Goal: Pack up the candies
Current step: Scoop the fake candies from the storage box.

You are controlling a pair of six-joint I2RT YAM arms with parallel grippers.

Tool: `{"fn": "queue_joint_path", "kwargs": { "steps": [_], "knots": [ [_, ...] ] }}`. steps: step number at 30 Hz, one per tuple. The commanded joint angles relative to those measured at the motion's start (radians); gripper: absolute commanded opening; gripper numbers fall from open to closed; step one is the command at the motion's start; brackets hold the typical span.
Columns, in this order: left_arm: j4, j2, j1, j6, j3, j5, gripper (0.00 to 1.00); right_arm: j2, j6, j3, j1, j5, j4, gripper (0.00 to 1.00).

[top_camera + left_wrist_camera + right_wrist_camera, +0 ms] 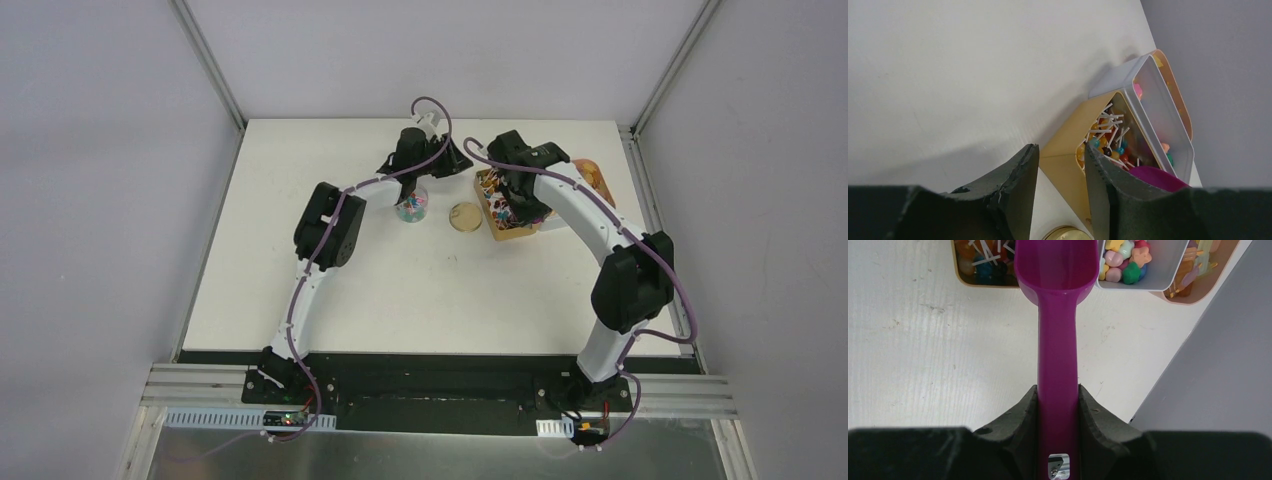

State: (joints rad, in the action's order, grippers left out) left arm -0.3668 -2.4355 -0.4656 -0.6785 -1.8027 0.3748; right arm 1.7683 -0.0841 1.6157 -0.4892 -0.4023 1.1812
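Far right: purple scoop (1057, 300) ready to dip
Right gripper (1058, 392) clamps its handle; left gripper (1060, 155) half-open, empty. Sink the bowl into the lollipops (1125, 265) in the tan box (1168, 267), then lift level.

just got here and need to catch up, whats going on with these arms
The right gripper is shut on the handle of a purple scoop, with its bowl over the tan box of lollipops, next to the white tray of candies. No candy shows in the scoop. The left gripper is open and holds nothing. It is near a clear jar with some candies in it, and a gold lid lies beside the jar.
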Motion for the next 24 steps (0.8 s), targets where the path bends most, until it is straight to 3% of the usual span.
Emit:
{"fn": "queue_joint_path", "kwargs": {
  "steps": [1,12,24],
  "knots": [
    [-0.095,-0.027,-0.005,-0.061,-0.059,0.022,0.39,-0.045,-0.008,0.0,0.012,0.003,0.02,0.0],
    [-0.093,-0.089,-0.024,-0.073,-0.079,0.047,0.36,0.039,-0.036,-0.011,0.013,0.007,-0.052,0.0],
    [-0.132,-0.139,-0.04,-0.097,-0.11,0.092,0.37,0.064,-0.054,-0.133,0.013,0.009,-0.273,0.0]
  ]
}}
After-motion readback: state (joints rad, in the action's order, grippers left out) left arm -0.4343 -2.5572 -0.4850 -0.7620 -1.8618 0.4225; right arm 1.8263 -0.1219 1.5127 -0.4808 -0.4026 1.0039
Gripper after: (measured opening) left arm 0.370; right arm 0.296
